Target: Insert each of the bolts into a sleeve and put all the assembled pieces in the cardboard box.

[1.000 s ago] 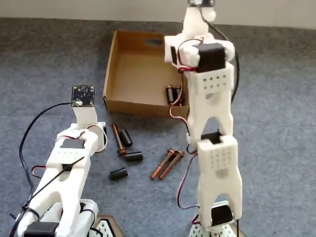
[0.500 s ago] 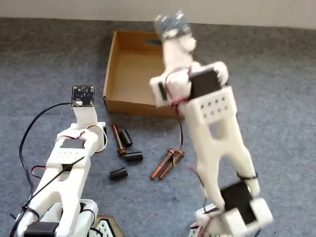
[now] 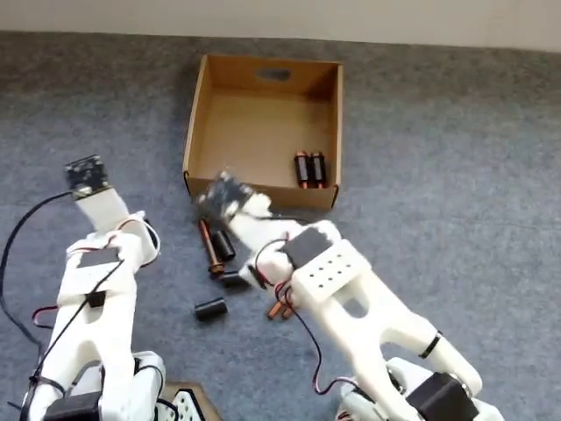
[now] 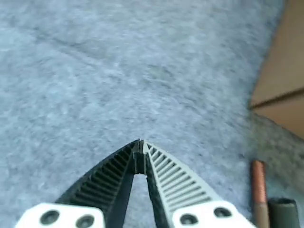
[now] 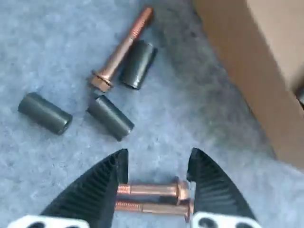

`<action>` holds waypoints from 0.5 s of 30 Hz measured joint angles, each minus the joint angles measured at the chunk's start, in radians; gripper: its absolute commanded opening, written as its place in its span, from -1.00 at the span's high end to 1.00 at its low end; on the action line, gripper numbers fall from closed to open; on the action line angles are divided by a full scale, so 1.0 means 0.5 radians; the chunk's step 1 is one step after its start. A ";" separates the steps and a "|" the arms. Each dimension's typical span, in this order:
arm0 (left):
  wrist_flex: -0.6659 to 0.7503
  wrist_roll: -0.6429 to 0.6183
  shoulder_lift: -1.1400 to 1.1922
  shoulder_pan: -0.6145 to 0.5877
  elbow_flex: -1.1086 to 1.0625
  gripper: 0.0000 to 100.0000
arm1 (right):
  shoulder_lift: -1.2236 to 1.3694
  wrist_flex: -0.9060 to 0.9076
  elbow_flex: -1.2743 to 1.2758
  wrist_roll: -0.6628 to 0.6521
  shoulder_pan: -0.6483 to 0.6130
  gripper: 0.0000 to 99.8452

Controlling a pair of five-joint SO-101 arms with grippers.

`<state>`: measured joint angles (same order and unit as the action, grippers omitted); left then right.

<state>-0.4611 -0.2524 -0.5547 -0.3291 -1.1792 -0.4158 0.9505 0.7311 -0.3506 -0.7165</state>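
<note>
The jaws of the left gripper (image 4: 139,148) were closed tip to tip and held nothing; the gripper hung over bare grey carpet (image 3: 456,175) at the left of the work area. The jaws of the right gripper (image 5: 157,156) stood wide apart and also held nothing. A pair of bolts (image 5: 152,190) lay side by side on the carpet between its fingers. Whether either finger touched them could not be determined. In the high view, the loose parts lay between the two arms, just in front of the box. The lower sleeve (image 3: 210,308) lay alone, nearest the arm bases. The long bolt (image 3: 209,248) lay with its plain end towards the box and its flanged head away from it. The upper sleeve (image 3: 223,246) lay just beside the long bolt's shank. The middle sleeve (image 3: 233,279) lay near the bolt's head, at the edge of the right arm. The pair of bolts was partly covered by that arm. The cardboard box (image 3: 197,114) sat open at the far centre of the carpet. Two assembled pieces (image 3: 308,169) lay side by side inside it, close to its near right corner.
</note>
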 measured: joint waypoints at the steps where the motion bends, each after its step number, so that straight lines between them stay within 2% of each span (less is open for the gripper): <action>1: 0.000 -0.028 0.000 -0.025 0.000 0.97 | 0.000 -0.052 0.043 -0.058 -0.018 0.60; 3: 0.000 -0.077 0.000 -0.064 0.000 0.91 | 0.000 -0.107 0.107 -0.138 -0.055 0.60; 9: 0.000 -0.249 0.000 -0.086 0.000 0.53 | 0.034 -0.144 0.120 -0.239 -0.104 0.60; 15: 0.000 -0.365 0.000 -0.092 0.000 0.54 | 0.414 -0.144 -0.028 -0.242 -0.150 0.60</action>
<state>-0.4611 -0.4350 -0.5547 -0.3751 -1.1792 -0.2087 0.8784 0.7173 -0.4718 -0.7917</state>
